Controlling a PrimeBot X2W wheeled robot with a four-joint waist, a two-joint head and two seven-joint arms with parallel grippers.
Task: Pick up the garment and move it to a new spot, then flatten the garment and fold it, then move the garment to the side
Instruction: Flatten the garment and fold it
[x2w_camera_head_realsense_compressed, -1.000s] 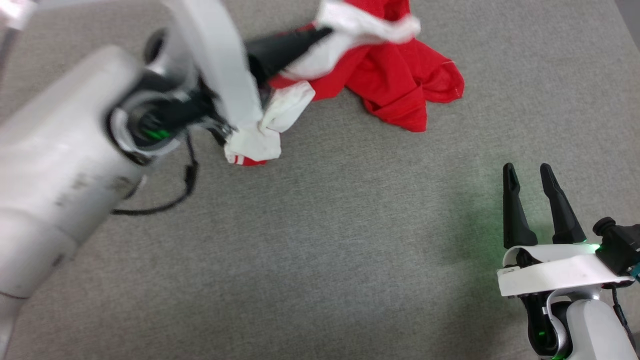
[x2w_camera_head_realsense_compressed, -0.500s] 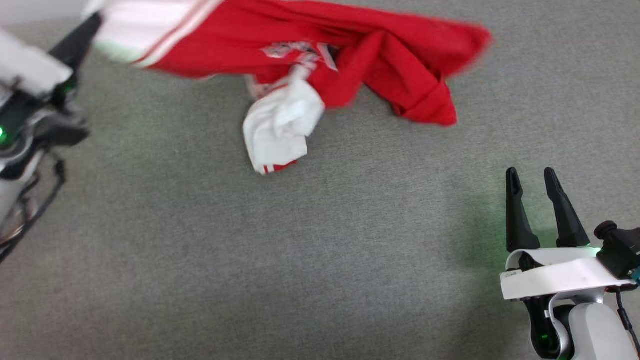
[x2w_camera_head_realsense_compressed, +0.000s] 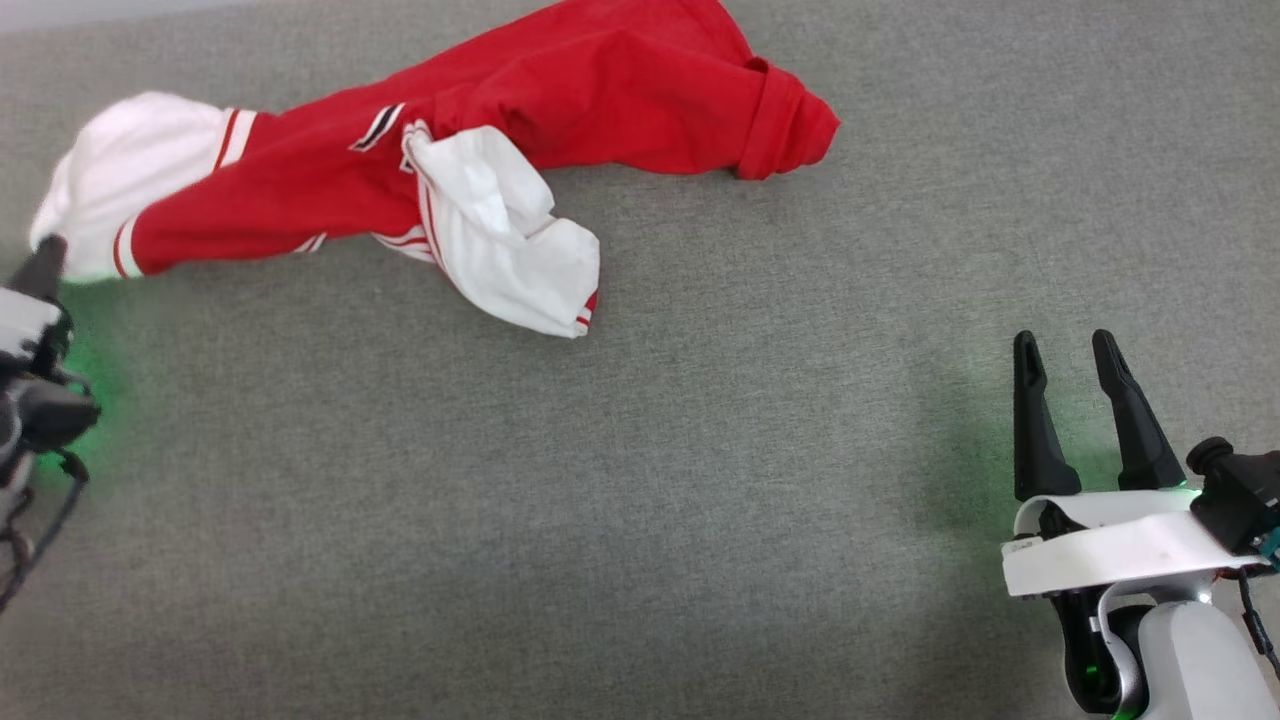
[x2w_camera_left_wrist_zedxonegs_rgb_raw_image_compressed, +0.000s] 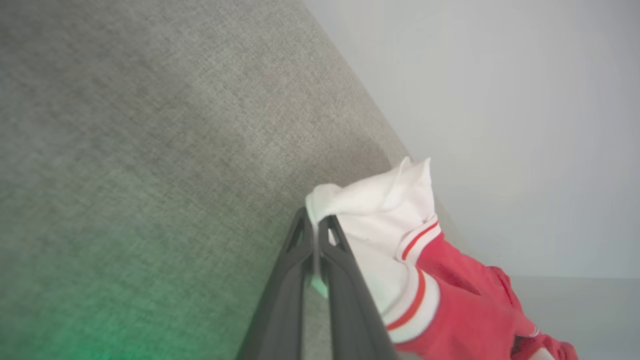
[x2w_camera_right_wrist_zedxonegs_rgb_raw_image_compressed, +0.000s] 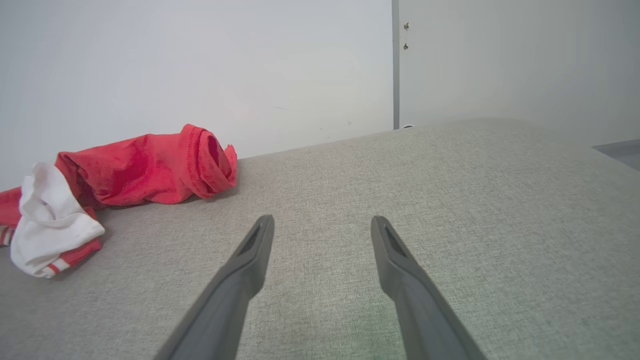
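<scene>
Garment (x2w_camera_head_realsense_compressed: 560, 110) lay stretched out and rumpled along the far edge of the grey fabric surface (x2w_camera_head_realsense_compressed: 640, 500). It ran from near the far-left corner to about the middle of that edge. It was red-bodied, not flattened and not folded. The right end was rolled into a thick red bunch (x2w_camera_head_realsense_compressed: 780, 130). One white sleeve (x2w_camera_head_realsense_compressed: 500, 240) with red-white striped trim flopped toward the middle of the surface in a crumpled heap. The other white sleeve (x2w_camera_head_realsense_compressed: 130, 160) sat at the left end, by the left edge. A bit of black white-edged marking (x2w_camera_head_realsense_compressed: 380, 125) showed in a fold, unreadable.

Left hand (x2w_camera_head_realsense_compressed: 45, 265) sat at the left edge, its dark tip touching the left sleeve. In the left wrist view the left hand (x2w_camera_left_wrist_zedxonegs_rgb_raw_image_compressed: 314, 220) was pressed together, pinching a thin fold of the white sleeve (x2w_camera_left_wrist_zedxonegs_rgb_raw_image_compressed: 380, 200) between its fingers. The striped cuff and the red cloth of the garment (x2w_camera_left_wrist_zedxonegs_rgb_raw_image_compressed: 450, 310) trailed off to the side. Green glow showed on the surface beside it.

Right hand (x2w_camera_head_realsense_compressed: 1062, 345) sat near the front-right corner, fingers spread wide, holding nothing, well apart from the garment. In the right wrist view the right hand (x2w_camera_right_wrist_zedxonegs_rgb_raw_image_compressed: 322, 222) pointed at bare grey fabric. The garment (x2w_camera_right_wrist_zedxonegs_rgb_raw_image_compressed: 145, 170) lay off to one side in front of a pale wall (x2w_camera_right_wrist_zedxonegs_rgb_raw_image_compressed: 200, 60).
</scene>
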